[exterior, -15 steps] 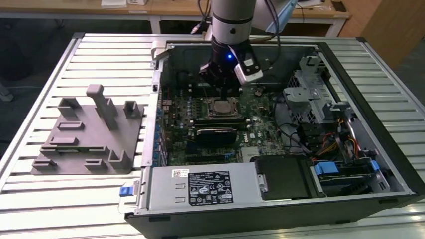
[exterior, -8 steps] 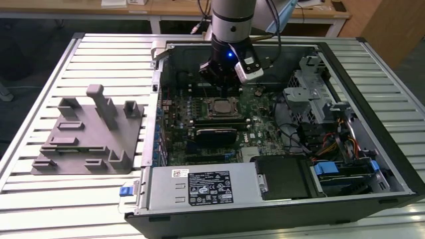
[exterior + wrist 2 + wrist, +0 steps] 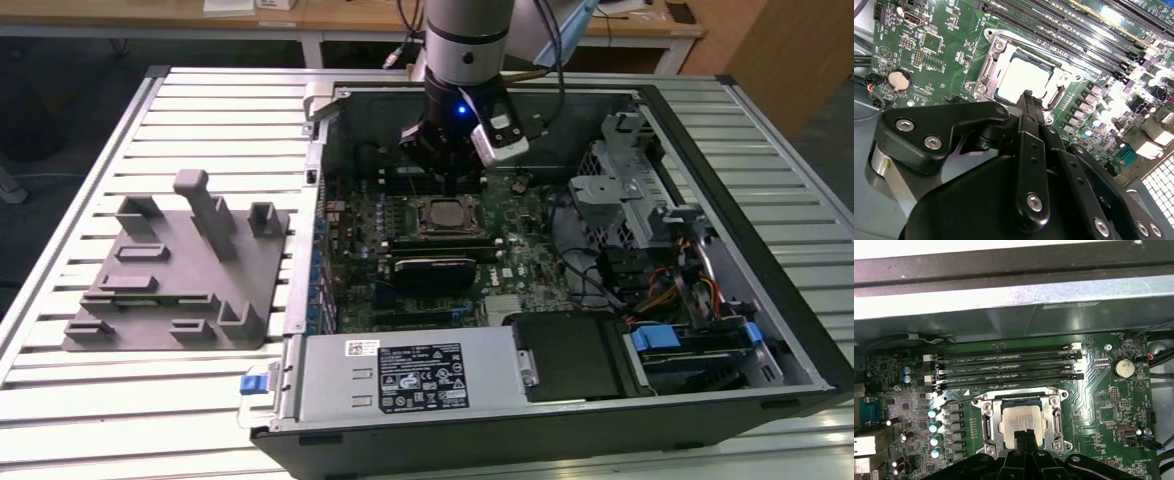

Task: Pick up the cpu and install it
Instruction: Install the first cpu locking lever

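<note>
Sitting in its socket [image 3: 1023,426], the cpu [image 3: 1023,421] shows no readable print.

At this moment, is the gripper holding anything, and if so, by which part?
Nothing is held. The cpu sits in the motherboard socket, and the gripper hangs just above it with its fingertips together and nothing between them.
</note>
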`<state>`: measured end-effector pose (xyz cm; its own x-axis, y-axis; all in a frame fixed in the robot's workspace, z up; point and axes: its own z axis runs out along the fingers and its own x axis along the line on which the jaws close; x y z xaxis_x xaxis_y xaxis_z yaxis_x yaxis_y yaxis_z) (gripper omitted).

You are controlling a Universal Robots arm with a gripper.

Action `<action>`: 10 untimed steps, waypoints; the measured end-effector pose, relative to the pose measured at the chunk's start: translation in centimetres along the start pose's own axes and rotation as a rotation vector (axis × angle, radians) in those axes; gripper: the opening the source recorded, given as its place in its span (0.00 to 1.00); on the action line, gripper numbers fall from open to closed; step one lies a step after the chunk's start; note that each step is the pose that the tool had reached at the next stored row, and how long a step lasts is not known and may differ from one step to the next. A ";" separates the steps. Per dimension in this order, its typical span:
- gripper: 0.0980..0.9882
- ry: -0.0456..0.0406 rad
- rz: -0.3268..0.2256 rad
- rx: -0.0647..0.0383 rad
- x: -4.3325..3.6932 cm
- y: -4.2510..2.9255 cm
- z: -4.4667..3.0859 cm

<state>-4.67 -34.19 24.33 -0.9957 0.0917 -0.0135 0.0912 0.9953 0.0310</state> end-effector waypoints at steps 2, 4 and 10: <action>0.01 0.0000 0.000 0.000 0.11 -0.01 0.00; 0.01 0.0000 0.000 0.000 0.29 -0.03 0.00; 0.01 -0.0001 0.000 0.000 1.25 -0.12 -0.01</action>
<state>-5.93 -34.19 24.32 -0.9957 0.0916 -0.0136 0.0912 0.9953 0.0311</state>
